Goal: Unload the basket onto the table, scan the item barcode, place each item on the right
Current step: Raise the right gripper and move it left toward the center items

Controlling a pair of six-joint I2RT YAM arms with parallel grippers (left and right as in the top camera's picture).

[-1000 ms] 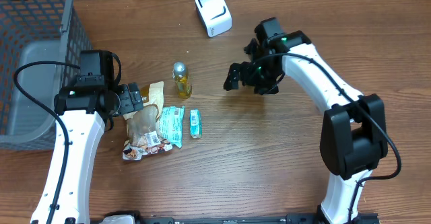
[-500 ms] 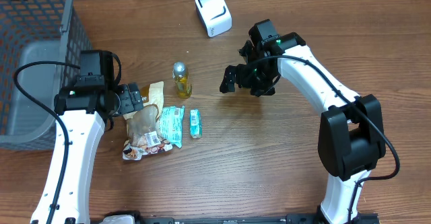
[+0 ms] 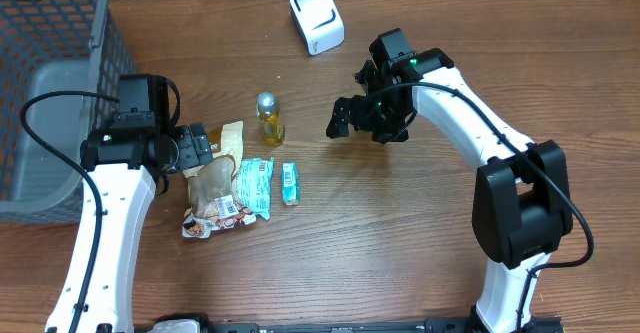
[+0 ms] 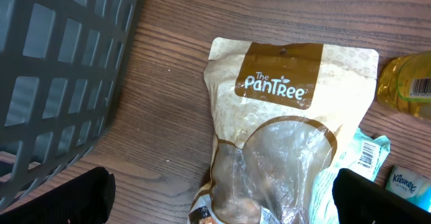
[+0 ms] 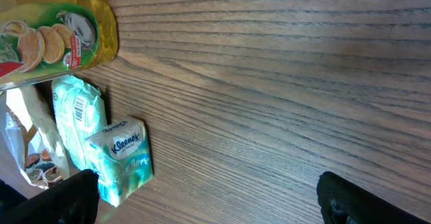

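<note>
Beside the basket (image 3: 40,73) at the left, our left jaws are spread wide over the pouch (image 4: 289,116), gripping nothing. The pouch lies on the bench (image 3: 400,253) touching a teal packet (image 3: 255,185), with a tissue pack (image 3: 290,184) and a bottle (image 3: 268,119) near. Further right, our right jaws hang wide and empty, the scanner (image 3: 317,18) standing at the far edge.
</note>
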